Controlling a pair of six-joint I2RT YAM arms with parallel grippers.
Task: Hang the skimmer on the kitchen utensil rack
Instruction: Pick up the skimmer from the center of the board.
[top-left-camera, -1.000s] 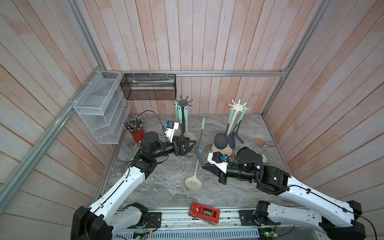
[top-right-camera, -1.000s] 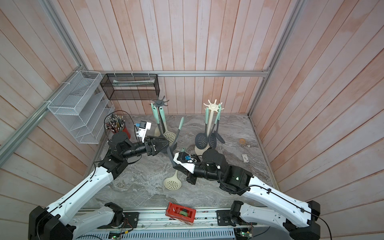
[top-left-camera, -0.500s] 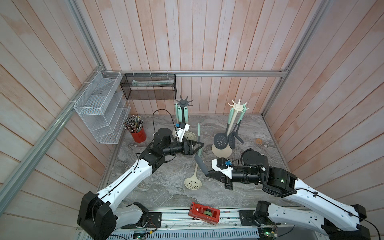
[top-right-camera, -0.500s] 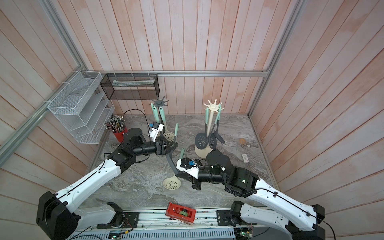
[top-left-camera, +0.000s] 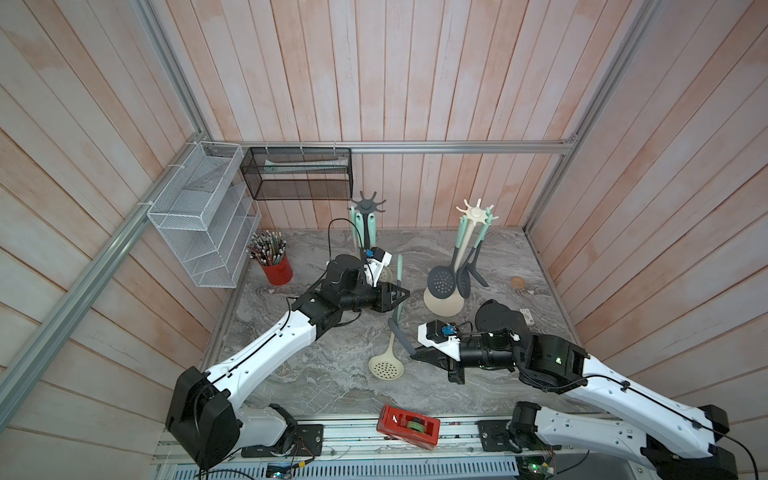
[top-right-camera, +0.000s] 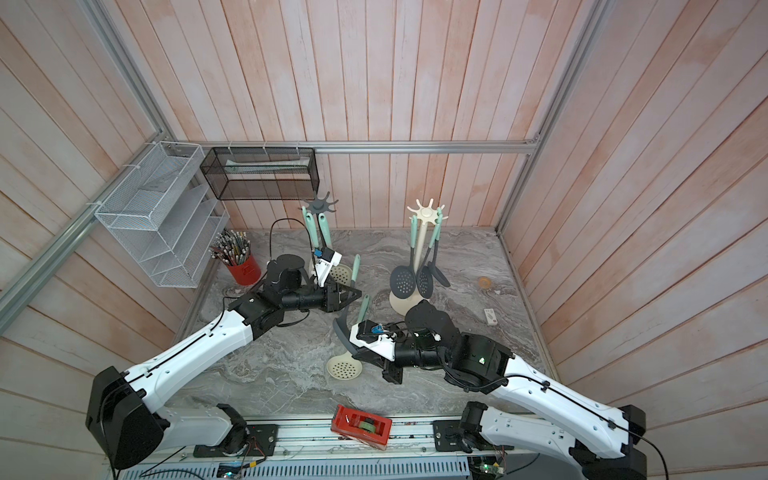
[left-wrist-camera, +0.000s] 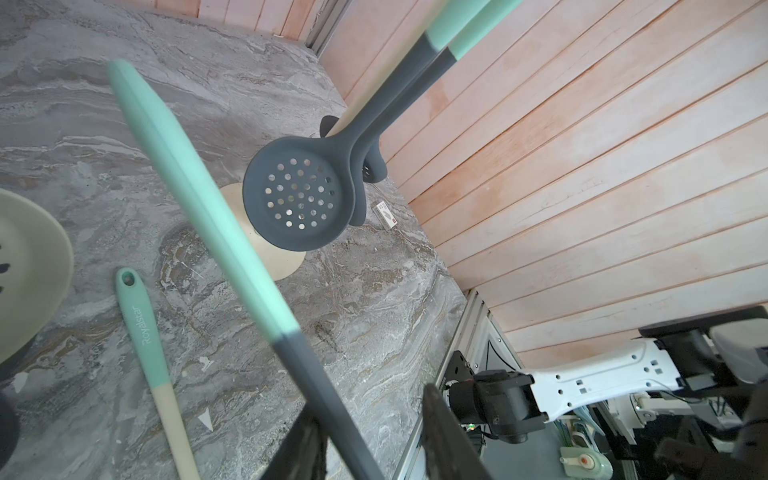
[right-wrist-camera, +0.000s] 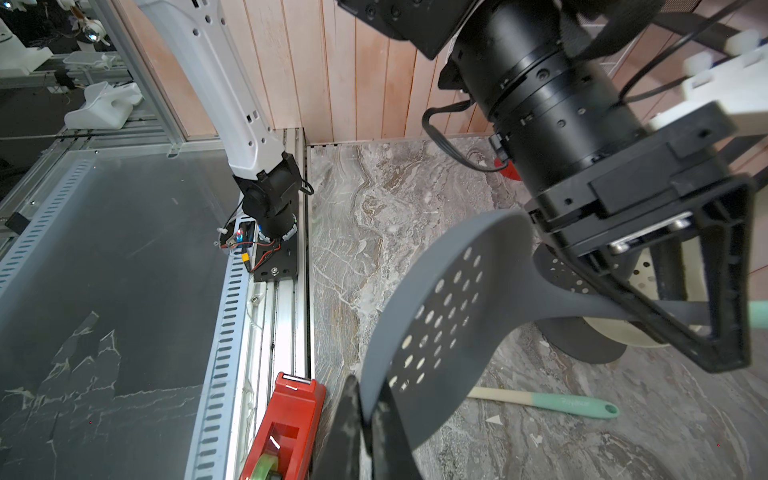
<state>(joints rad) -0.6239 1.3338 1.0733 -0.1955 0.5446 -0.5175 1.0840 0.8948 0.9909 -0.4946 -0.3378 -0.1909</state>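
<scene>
The right claw is pinching the rim of the grey perforated skimmer, holding it aloft over the marbled desk; the left claw is straddling its grey shaft, jaws apart.

1. Skimmer: it has a dark grey, flat, perforated head, a grey shaft and a mint-green handle. It is off the table, roughly level with the handle end to the back and the head to the front. The right gripper pinches the rim of its head. Its shaft passes between the parted jaws of the left gripper, with a gap on one side.
2. Cream utensil rack: a post with a star of hooks on a round base. It stands upright at the back of the table on the robot's right and carries grey utensils. The skimmer is apart from it.
3. Dark grey utensil rack: the same shape, upright at the back on the robot's left. It carries mint-handled utensils.
</scene>
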